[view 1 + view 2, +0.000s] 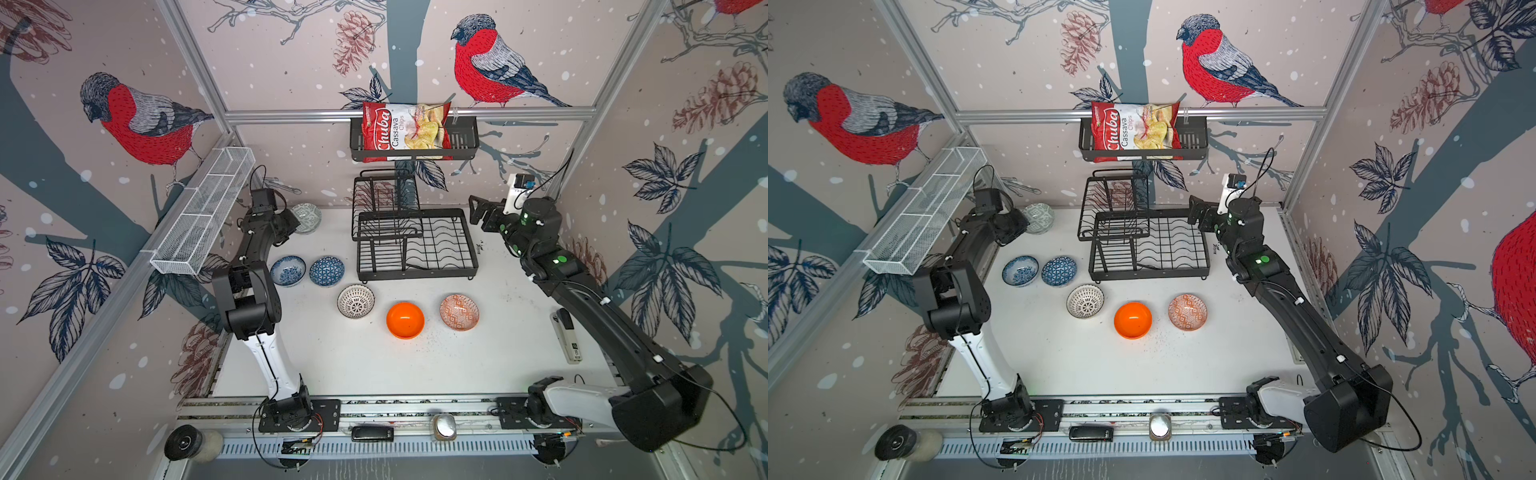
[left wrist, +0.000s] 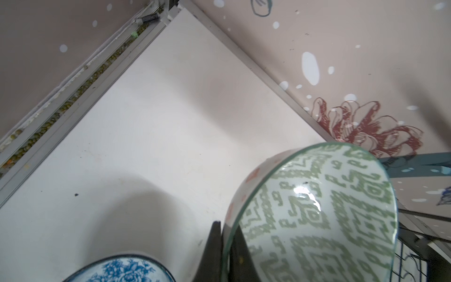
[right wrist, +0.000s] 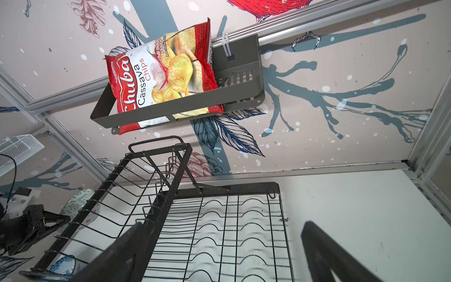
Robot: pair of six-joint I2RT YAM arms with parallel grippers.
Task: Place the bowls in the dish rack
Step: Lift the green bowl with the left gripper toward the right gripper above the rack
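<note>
My left gripper (image 2: 223,227) is shut on the rim of the grey-green patterned bowl (image 2: 317,214), one finger (image 2: 211,246) outside the wall and one inside. That bowl (image 1: 308,217) is tilted at the back left of the table, left of the black wire dish rack (image 1: 417,273). Two blue-white bowls (image 1: 288,270) (image 1: 326,271) stand side by side in front of it. Further forward sit a white bowl with black lines (image 1: 355,301), a plain orange bowl (image 1: 405,320) and an orange-red patterned bowl (image 1: 459,311). My right gripper (image 3: 222,225) hangs open and empty over the rack's right edge (image 3: 280,219).
A black slatted basket with a chips bag (image 1: 405,131) hangs on the back rail above the rack. A long white mesh basket (image 1: 203,212) runs along the left wall. A stapler-like object (image 1: 567,336) lies by the table's right edge.
</note>
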